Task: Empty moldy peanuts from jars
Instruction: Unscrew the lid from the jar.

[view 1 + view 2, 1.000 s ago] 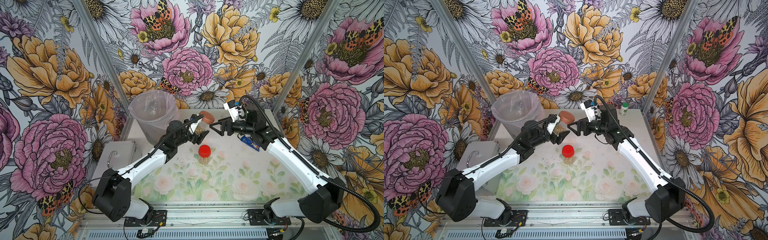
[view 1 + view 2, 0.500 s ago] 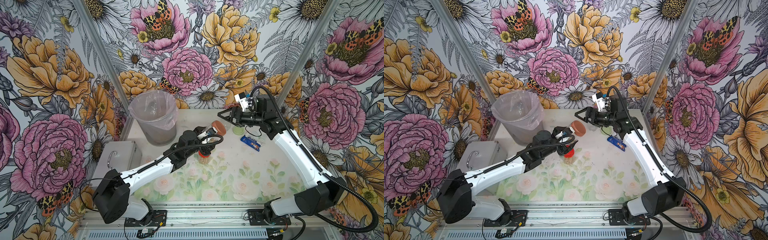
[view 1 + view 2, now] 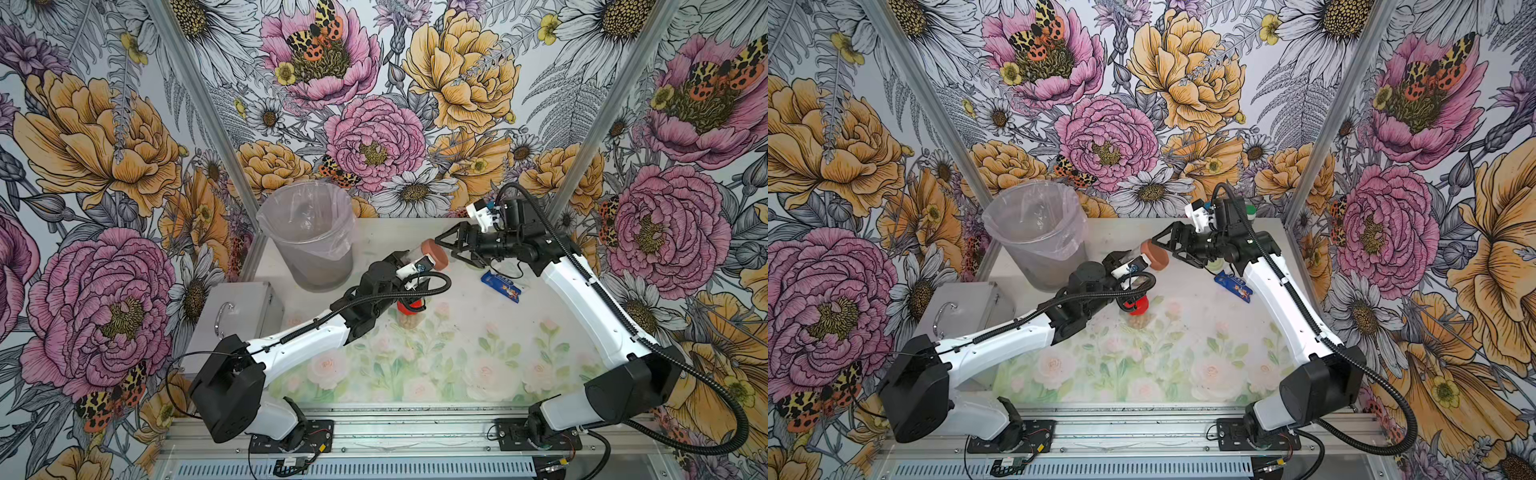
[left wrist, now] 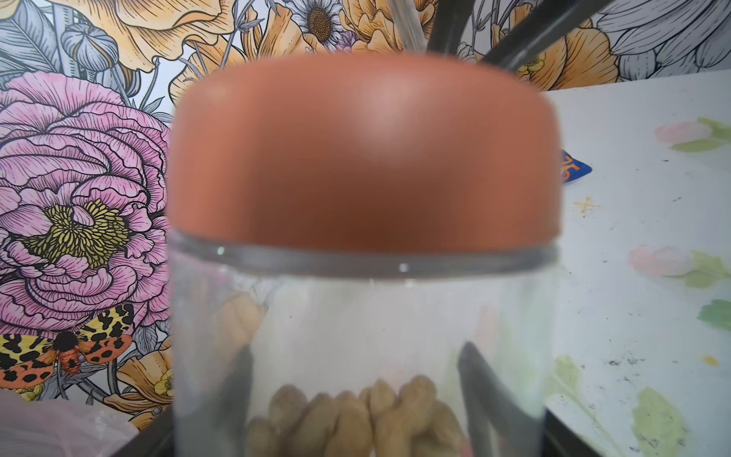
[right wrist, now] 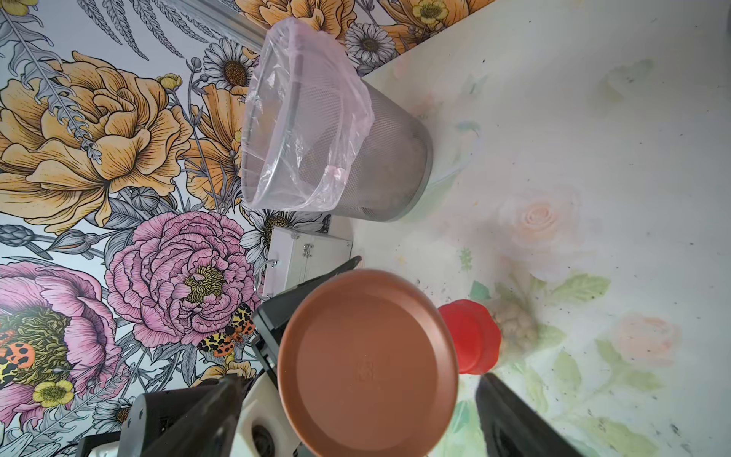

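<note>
Two claws are facing each other over the back part of the counter (image 3: pixel 478 332). So the left claw (image 3: pixel 411 261) is clamping the clear body of the brown-lidded jar (image 4: pixel 364 316) and holding it up off the counter, tipped nearly onto its side, with the brown lid (image 5: pixel 368 364) pointing at the right arm. That lid is sitting closed on the jar, and the peanuts (image 4: pixel 356 415) are piling at the claw end in the left wrist view, with the dark fingers (image 4: pixel 474 380) showing through the clear wall on both sides. Meanwhile the right claw (image 3: pixel 448 249) is standing spread wide with a jaw on each side of that lid. The right wrist view is showing gaps between its fingers (image 5: pixel 510 419) and the lid rim, so it isn't gripping anything, though I can't tell if a tip is brushing it. Then the red-lidded jar (image 3: pixel 409 309) is standing upright on the counter just on the near side of the left claw, peanuts showing inside, half hidden by the arm's cable in both top views. Over in the back left corner the lined bin (image 3: pixel 307 249) is sitting near the held jar but apart from it. Also the blue packet (image 3: pixel 500 286) is lying flat under the right forearm, and a metal case (image 3: pixel 232 307) is sitting beside the bin.
</note>
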You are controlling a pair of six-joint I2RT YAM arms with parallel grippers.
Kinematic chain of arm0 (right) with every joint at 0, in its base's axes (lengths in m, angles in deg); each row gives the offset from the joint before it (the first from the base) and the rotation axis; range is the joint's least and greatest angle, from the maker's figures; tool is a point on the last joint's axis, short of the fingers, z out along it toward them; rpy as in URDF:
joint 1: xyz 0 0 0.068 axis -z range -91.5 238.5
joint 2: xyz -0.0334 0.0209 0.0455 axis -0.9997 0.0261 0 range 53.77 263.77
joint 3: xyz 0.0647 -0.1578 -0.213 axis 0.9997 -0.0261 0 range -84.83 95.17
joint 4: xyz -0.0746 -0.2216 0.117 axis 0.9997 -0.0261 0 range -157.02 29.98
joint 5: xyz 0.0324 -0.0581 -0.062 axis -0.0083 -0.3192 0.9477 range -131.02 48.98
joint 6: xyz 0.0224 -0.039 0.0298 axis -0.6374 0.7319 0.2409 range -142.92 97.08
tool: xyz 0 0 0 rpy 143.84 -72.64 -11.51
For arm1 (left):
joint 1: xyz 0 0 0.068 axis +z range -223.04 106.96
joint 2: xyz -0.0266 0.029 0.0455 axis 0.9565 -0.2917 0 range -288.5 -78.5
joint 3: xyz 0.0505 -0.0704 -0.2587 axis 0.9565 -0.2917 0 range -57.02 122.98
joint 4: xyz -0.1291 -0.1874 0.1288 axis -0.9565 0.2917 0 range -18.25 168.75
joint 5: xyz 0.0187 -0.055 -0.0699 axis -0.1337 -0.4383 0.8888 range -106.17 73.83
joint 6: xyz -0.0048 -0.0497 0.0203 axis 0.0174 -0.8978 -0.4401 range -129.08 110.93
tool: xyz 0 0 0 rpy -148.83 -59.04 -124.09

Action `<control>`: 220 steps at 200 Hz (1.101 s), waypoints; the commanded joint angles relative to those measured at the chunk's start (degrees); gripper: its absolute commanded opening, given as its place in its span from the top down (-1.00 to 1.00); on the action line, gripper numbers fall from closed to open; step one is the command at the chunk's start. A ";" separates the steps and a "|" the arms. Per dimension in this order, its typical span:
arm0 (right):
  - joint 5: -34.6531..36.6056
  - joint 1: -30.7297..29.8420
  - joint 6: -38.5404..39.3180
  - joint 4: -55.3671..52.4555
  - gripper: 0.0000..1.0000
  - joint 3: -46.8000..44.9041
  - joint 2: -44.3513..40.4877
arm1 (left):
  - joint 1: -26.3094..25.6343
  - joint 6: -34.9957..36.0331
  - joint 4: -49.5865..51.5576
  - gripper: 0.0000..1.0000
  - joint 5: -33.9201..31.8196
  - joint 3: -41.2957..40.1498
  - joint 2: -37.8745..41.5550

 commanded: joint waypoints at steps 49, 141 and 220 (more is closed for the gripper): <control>1.94 -1.07 0.01 -0.66 -0.89 4.05 2.99 | -0.32 0.75 -6.95 0.46 -0.31 2.98 -1.30; 5.10 -1.80 3.72 -3.01 -0.90 4.08 4.71 | -0.12 0.84 -6.95 0.46 -0.05 3.09 -0.16; 4.62 -3.37 4.67 -3.13 -0.76 5.35 6.13 | -0.14 1.00 -6.43 0.47 -0.14 3.70 -0.42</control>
